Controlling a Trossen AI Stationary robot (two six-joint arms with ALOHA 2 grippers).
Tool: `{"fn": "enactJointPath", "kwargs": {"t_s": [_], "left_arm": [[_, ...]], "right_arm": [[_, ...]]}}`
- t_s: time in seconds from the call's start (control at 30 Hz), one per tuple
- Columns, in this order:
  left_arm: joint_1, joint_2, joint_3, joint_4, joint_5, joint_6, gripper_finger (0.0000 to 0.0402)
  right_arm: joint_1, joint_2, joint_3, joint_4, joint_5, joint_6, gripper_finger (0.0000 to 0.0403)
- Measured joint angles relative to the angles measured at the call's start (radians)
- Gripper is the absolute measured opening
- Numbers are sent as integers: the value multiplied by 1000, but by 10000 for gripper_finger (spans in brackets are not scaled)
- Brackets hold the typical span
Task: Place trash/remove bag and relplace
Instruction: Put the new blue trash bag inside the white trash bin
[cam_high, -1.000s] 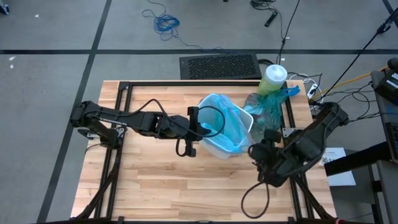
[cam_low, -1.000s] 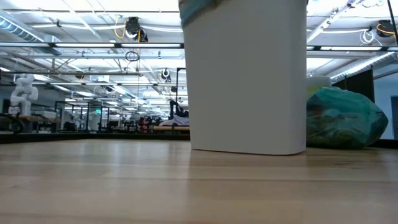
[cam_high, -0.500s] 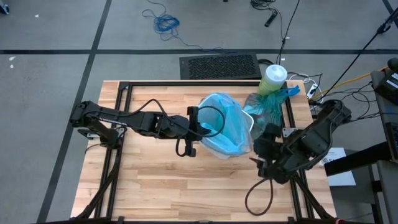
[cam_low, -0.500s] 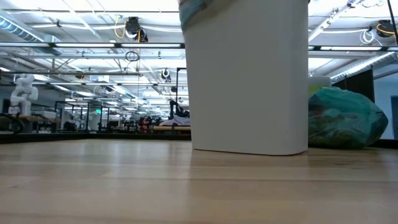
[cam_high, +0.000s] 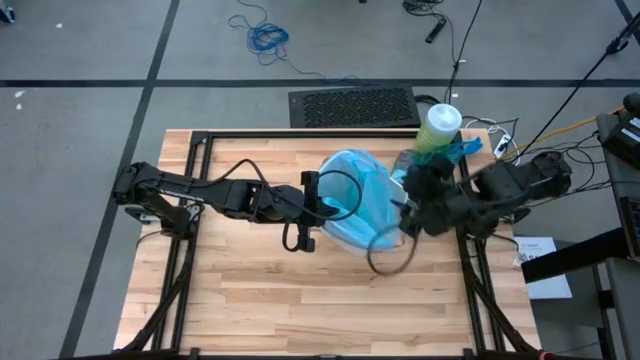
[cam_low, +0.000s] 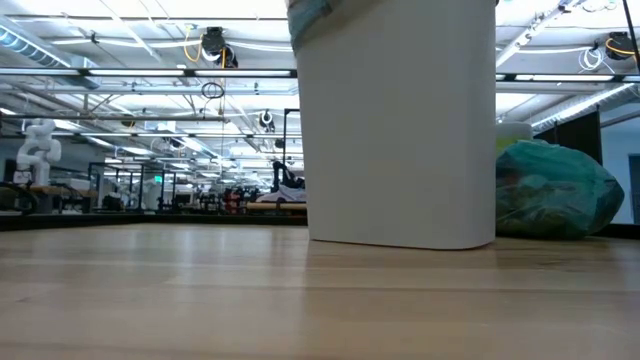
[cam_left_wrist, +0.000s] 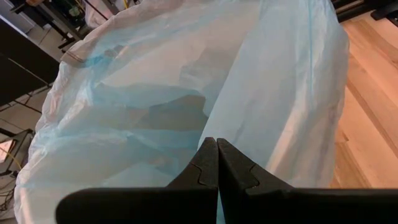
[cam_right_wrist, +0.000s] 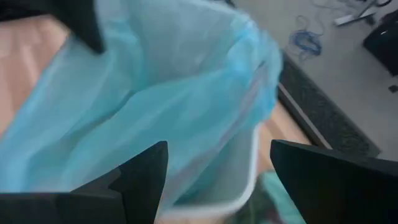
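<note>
Black fingers of the left gripper (cam_left_wrist: 216, 163) stay pinched on the pale blue bag's (cam_high: 360, 195) edge, at the bin's (cam_low: 397, 130) left rim. The right gripper (cam_high: 413, 205), jaws spread wide and empty, has swung up from just off the bin's near right corner to the bin's right rim, probably to pull the bag over it. Beside the bin lies the full teal bag (cam_low: 553, 190).

The bin (cam_high: 385, 236) stands mid-table (cam_high: 250, 300) with the replacement bag (cam_high: 362, 195) in it. The tied bag (cam_low: 555, 190) sits just beside it on the right — the canister (cam_high: 439, 128) behind that, at the table's far right corner.
</note>
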Motion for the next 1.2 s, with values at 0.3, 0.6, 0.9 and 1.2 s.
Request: {"fn": "enactJointPath", "kwargs": {"t_s": [0.3,0.6,0.9,1.2], "left_arm": [[-2,0,0,0,0,0,1],[-2,0,0,-2,0,0,1],[-35,-8,-2,-39,-8,-1,1],[-43,-15,-7,-73,-50,-1,1]], "right_arm": [[-201,22,0,33,-2,-143,200],[-234,40,0,-75,-5,-116,10],[-160,10,-127,-91,-106,35,1],[-56,-24,-254,-92,-106,198,0]]}}
